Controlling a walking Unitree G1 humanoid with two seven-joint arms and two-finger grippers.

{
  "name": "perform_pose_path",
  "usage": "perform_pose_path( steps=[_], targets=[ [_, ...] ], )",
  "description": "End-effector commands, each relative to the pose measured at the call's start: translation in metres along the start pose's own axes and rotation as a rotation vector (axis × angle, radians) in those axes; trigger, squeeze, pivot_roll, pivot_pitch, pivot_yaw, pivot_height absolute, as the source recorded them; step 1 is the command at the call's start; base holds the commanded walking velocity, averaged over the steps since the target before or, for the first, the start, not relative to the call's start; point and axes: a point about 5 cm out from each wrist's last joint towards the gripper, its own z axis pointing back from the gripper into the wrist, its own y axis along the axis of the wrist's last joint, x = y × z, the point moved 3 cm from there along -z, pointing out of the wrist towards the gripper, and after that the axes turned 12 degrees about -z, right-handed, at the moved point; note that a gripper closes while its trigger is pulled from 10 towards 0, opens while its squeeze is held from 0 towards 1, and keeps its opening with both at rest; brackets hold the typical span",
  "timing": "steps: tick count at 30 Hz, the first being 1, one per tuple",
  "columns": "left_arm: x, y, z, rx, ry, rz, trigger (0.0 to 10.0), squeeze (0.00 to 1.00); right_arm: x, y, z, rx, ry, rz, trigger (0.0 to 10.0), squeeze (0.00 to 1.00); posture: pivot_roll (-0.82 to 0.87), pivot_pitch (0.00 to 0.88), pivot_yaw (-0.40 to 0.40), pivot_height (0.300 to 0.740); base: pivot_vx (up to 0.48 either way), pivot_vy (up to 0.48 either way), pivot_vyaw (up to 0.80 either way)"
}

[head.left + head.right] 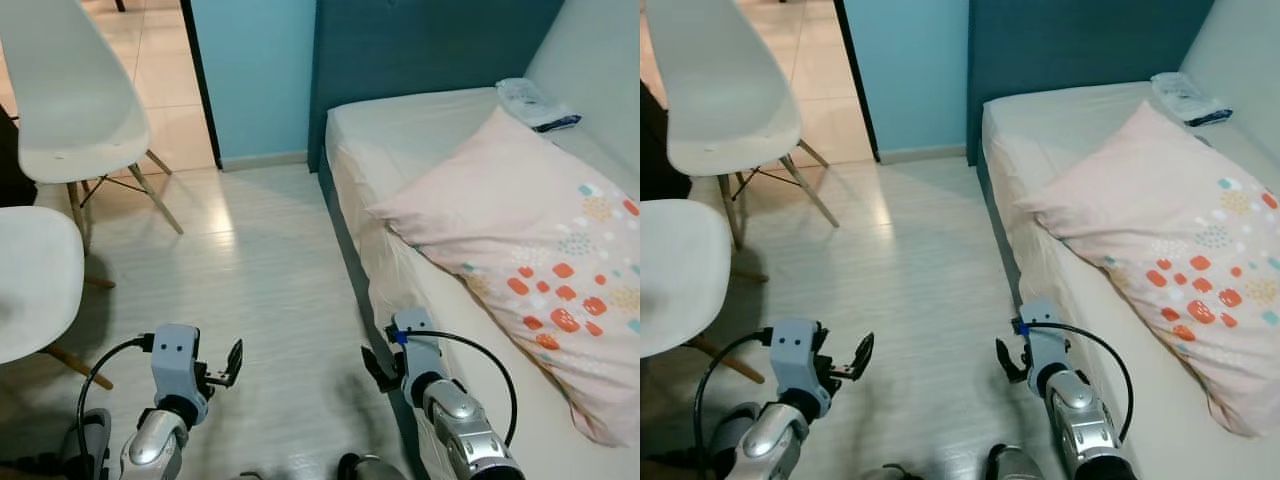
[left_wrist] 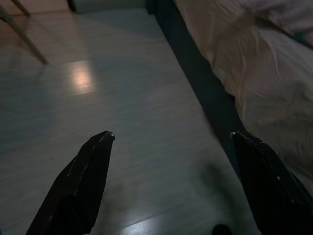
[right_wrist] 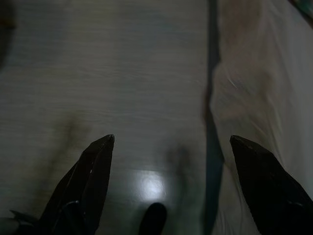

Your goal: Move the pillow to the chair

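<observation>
Since the pillow (image 1: pixel 530 250) is ungrasped on the bed (image 1: pixel 400 140) at frame right, both end effectors, left (image 1: pixel 225 365) and right (image 1: pixel 378 372), are held spread and empty.

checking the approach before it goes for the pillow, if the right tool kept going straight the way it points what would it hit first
Most likely the floor beside the bed, not the pillow. The right tool is open and angled down at the pale boards next to the bed's edge. Depth is hard to judge.

pillow (image 1: pixel 535 245) — pale pink, orange and teal blotches, lying flat on the bed (image 1: pixel 420 130) | white chairs (image 1: pixel 70 100) — upright; seats bare
</observation>
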Motion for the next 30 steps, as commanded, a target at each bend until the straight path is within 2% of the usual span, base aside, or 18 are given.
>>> perform_pose_path(
  steps=[1,10,19,30],
  targets=[
    [0.003,0.0,-0.001,-0.014,-0.018,-0.009,10.0,0.0,0.003,-0.012,0.003,-0.045,-0.017,-0.009,10.0,0.0,-0.11,0.229,-0.048,0.721,0.0,0.0,-0.78],
    [0.007,0.004,-0.007,-0.016,-0.05,-0.072,10.0,0.0,-0.002,0.002,-0.008,-0.03,-0.001,-0.002,10.0,0.0,-0.1,0.22,-0.052,0.721,0.0,0.0,-0.78],
    [-0.003,0.005,-0.011,-0.015,0.021,0.005,10.0,0.0,-0.007,0.008,-0.014,-0.03,0.016,0.011,10.0,0.0,-0.1,0.218,-0.064,0.721,0.0,0.0,-0.79],
    [-0.005,0.004,-0.012,-0.021,0.042,0.016,10.0,0.0,-0.008,0.008,-0.016,-0.034,0.038,0.014,10.0,0.0,-0.1,0.217,-0.072,0.721,0.0,0.0,-0.79]
  ],
)
